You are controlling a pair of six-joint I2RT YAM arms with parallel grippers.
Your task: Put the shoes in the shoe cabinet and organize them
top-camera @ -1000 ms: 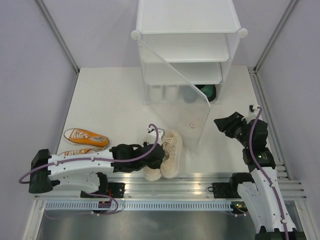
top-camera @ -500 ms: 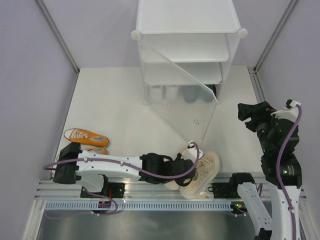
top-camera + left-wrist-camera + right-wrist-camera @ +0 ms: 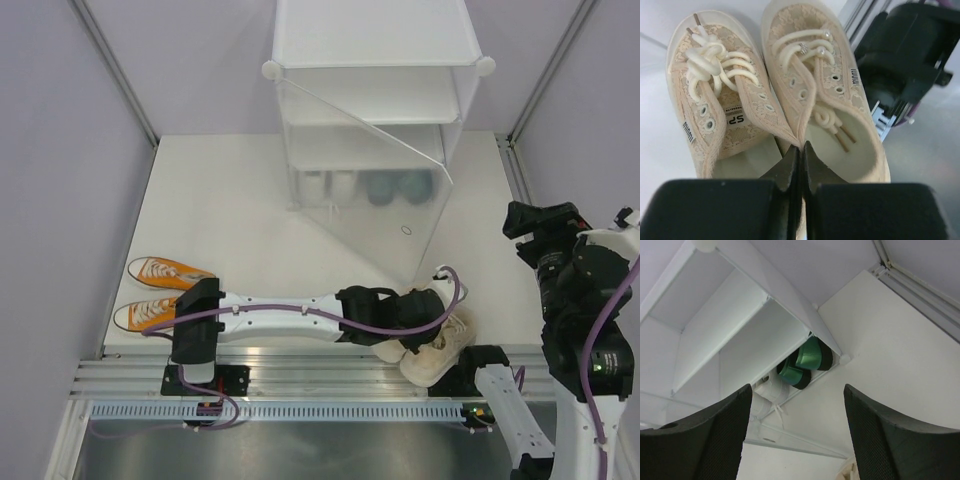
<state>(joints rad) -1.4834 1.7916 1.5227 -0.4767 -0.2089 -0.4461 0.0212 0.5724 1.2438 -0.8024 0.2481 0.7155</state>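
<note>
In the top view, lower right of centre, the left gripper (image 3: 425, 325) is clamping the cream sneakers (image 3: 437, 357) above the table's (image 3: 220, 200) near edge. Doing this well means pinching both inner collars together and keeping the pair level on the way to the shoe cabinet (image 3: 375, 40), top centre.

In the left wrist view, the fingers (image 3: 790, 167) are squeezing two lacy fabric collars, with thick soft laces above.

In the right wrist view, the right gripper (image 3: 796, 387) is standing spread and empty. Glossy green heels (image 3: 807, 362) are sitting in the bottom tier, seemingly beside pale shoes.

Green heels (image 3: 809, 356) inside cabinet (image 3: 752, 337)
</note>
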